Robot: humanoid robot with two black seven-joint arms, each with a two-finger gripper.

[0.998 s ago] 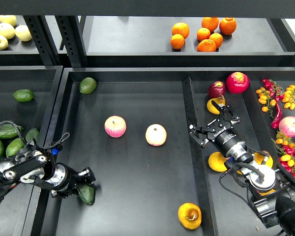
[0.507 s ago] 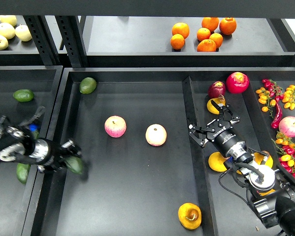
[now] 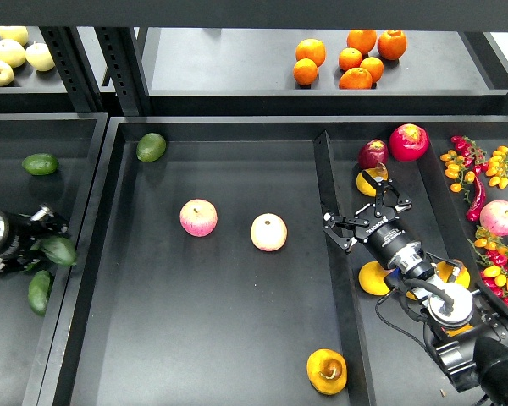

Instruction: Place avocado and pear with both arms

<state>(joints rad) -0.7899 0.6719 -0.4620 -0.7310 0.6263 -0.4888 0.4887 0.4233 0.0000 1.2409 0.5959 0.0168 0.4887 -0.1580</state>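
Note:
My left gripper [image 3: 44, 245] is shut on the dark green avocado [image 3: 60, 251] and holds it over the left tray [image 3: 76, 194], near that tray's right wall. The yellow-orange pear [image 3: 326, 371] with its curled brown stem lies at the front of the middle tray [image 3: 237, 338], free of both grippers. My right gripper [image 3: 364, 213] is open and empty, with its fingers spread. It hovers over the right compartment just right of the divider [image 3: 328, 254], far from the pear.
Two pink-and-yellow apples [image 3: 198, 217] [image 3: 268, 232] lie mid-tray and a lighter green avocado [image 3: 151, 146] lies at its back left. More avocados [image 3: 39, 292] lie in the left tray. Red apples [image 3: 409, 141], yellow fruit [image 3: 371, 182] and chillies [image 3: 474, 182] crowd the right compartment. Oranges [image 3: 356, 59] sit on the shelf.
My left gripper has carried the avocado from the front left of the middle tray up and leftward, over the wall into the left tray. The right arm has hardly moved.

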